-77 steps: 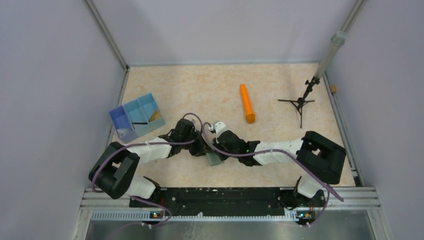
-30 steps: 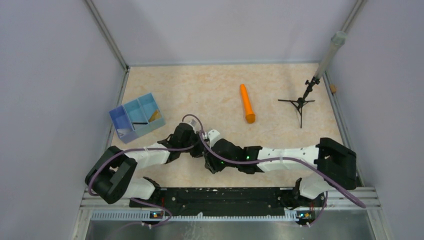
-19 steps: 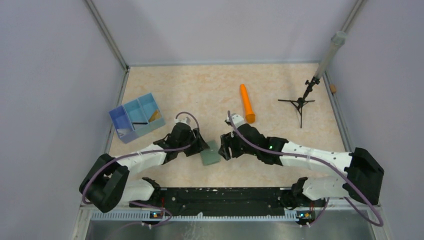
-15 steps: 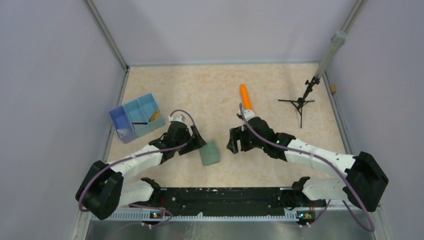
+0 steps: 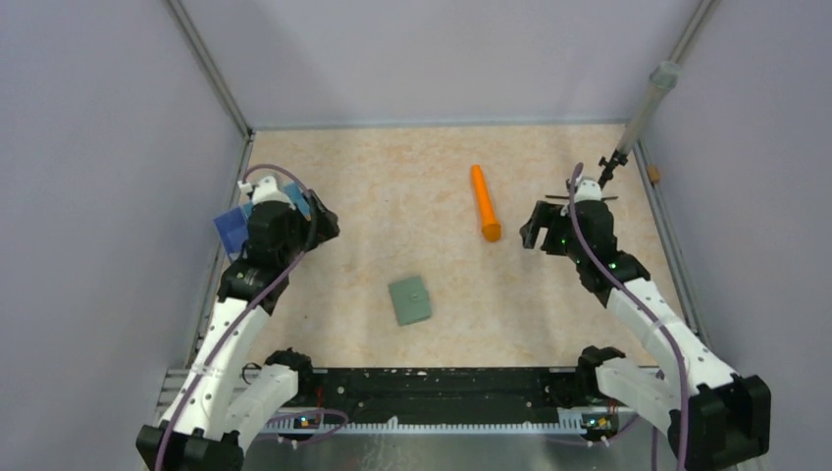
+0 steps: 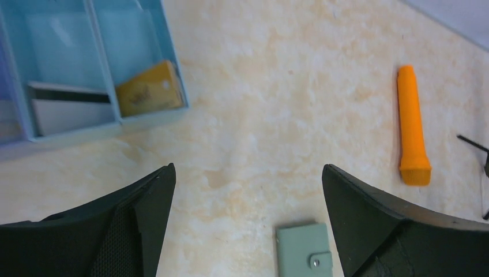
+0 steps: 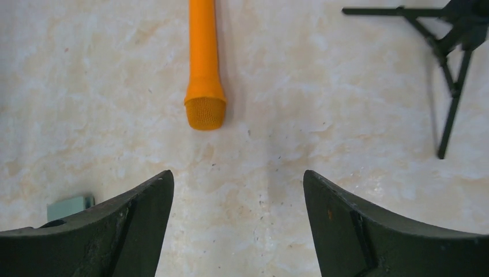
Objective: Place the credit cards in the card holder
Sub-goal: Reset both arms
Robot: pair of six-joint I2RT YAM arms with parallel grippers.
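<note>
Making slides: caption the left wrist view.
Open left gripper frames closed card holder, gold credit card in blue tray, orange cylinder.

Table [image 5: 373,186]: card holder [image 5: 409,300], tray [image 5: 233,233], cylinder [image 5: 484,202]

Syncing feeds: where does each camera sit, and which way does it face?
Top external: high behind the bases, looking down on the table; left arm and right arm show.
Left wrist: on the left arm, looking down between open fingers at tray, cards, wallet.
Right wrist: on the right arm, looking down between open fingers at orange cylinder, stand.
Shared: all three show wallet, cylinder.
</note>
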